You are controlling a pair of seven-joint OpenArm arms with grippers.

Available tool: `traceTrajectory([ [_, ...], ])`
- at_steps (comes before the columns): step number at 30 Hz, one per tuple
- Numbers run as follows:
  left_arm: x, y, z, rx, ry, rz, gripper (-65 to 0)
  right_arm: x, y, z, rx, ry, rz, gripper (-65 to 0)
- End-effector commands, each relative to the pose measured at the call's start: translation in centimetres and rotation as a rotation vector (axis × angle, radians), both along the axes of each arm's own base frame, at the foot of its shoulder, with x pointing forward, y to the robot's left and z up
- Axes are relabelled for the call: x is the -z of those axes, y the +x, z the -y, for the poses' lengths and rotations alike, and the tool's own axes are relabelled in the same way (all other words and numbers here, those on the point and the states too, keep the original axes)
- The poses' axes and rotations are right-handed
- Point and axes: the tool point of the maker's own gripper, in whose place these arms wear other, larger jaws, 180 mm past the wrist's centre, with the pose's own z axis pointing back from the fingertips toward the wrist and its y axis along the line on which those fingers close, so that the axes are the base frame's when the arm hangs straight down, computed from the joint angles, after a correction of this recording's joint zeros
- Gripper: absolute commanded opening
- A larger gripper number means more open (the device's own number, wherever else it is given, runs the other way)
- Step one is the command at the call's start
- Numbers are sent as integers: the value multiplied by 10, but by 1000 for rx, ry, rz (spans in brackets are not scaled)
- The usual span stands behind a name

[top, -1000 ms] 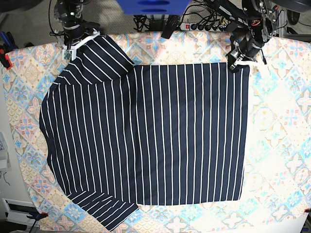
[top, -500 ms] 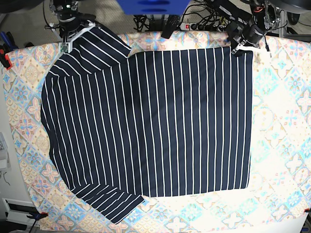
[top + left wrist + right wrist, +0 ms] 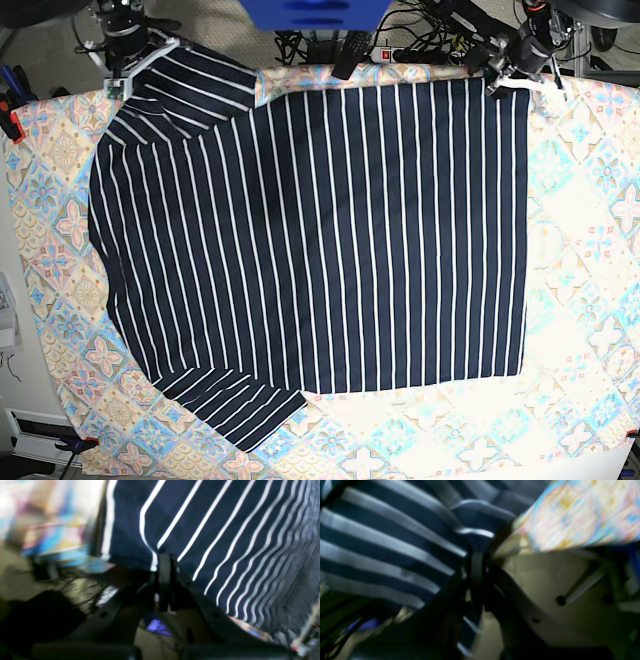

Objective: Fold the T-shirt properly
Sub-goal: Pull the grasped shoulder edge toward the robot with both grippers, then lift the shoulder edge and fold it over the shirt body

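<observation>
In the centre of the left wrist view, the left gripper point(image 3: 163, 562) was seen with its fingers pressed together on the edge of the T-shirt point(image 3: 225, 530), whose striped fabric filled the upper right of the frame; a blurred strip of the patterned cloth point(image 3: 57, 537) lay at the upper left.

In the right wrist view, the right gripper point(image 3: 476, 560) was likewise clamped tight on a bunched hem of the T-shirt point(image 3: 382, 542), which spread over the upper left, the patterned cloth point(image 3: 570, 517) showing at the upper right.

In the base view, the T-shirt point(image 3: 330, 230) was spread flat over the patterned cloth point(image 3: 590, 300) on the surface, its top corners pinched by the right gripper point(image 3: 135, 70) at upper left and the left gripper point(image 3: 505, 78) at upper right.
</observation>
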Motion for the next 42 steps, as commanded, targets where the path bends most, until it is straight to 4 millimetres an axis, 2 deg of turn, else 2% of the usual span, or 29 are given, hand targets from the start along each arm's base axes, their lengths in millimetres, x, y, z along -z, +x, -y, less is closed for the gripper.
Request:
traceTrajectory([
  [1,-5,-5,-5,9,24,-7,-650,-6,-2,3,-7,-14,19,-650],
  [6,-24,4,-1,42,42,37,-650,-6,-3,-1,-14,-7,23,-650],
  [11,-29,-3,4,37,40,40,-650,-6,-2,-1,-15,-8,28,-650],
  [14,-31,-7,-4,15,52,37,-650,-7,-2,0,-14,-9,28,-650],
  [17,-32,-4,-3,9,53,49,-650,-7,-2,0,-15,-9,31,-650],
  [20,-42,6,-1,25,65,82,-650,-10,3,0,-15,-12,45,-650],
  [23,-53,25,0,39,77,135,-650,-15,17,-2,-23,-9,82,-650],
  [29,-62,54,1,37,79,207,-650,-23,47,-2,-21,-10,148,-650],
  [38,-90,124,1,39,82,373,-650,-45,108,-2,-19,-11,296,-650],
  [42,-100,148,-4,60,143,410,-650,-47,126,1,-11,-10,329,-650],
])
